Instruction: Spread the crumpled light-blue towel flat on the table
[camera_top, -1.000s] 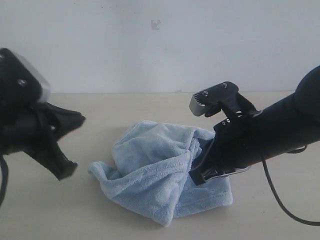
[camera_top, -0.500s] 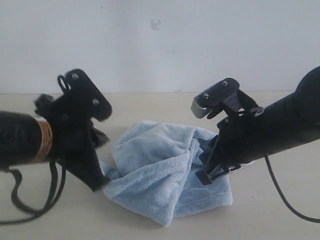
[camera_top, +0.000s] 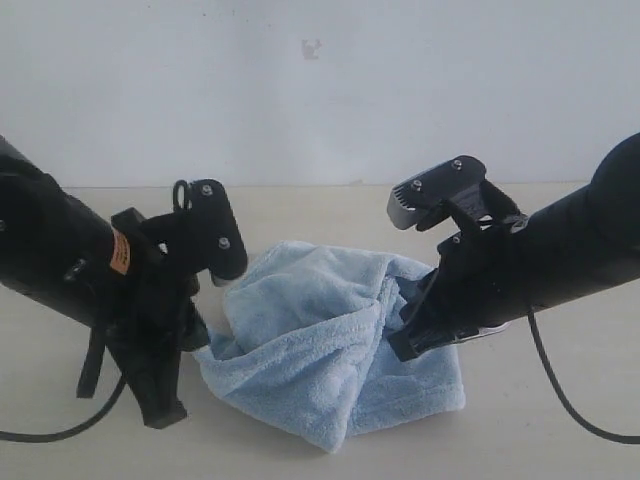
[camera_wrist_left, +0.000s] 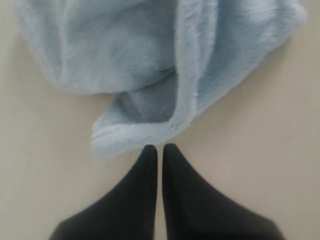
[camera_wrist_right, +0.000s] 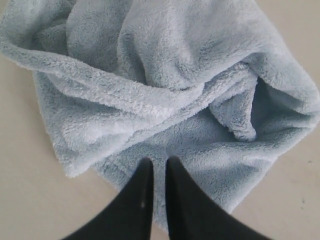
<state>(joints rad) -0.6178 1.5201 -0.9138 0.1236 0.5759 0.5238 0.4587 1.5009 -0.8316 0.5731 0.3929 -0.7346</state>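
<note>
The light-blue towel (camera_top: 310, 340) lies crumpled and folded over itself on the cream table (camera_top: 560, 440). My left gripper (camera_top: 197, 338) is shut and empty. In the left wrist view its tips (camera_wrist_left: 160, 149) hover over the bare table, just short of a hemmed corner of the towel (camera_wrist_left: 150, 60). My right gripper (camera_top: 405, 345) comes in from the right. Its jaws (camera_wrist_right: 158, 161) are nearly together, with the flat lower layer of the towel (camera_wrist_right: 165, 75) below the tips near that layer's edge.
A pale wall (camera_top: 320, 90) rises behind the table. Black cables hang from both arms, one looping on the table at the right (camera_top: 565, 405) and one at the left (camera_top: 40, 435). Bare table surrounds the towel.
My left arm has swung in from the far left and lowered its gripper toward the towel's left corner. The right gripper shifted only slightly; the towel keeps its shape.
</note>
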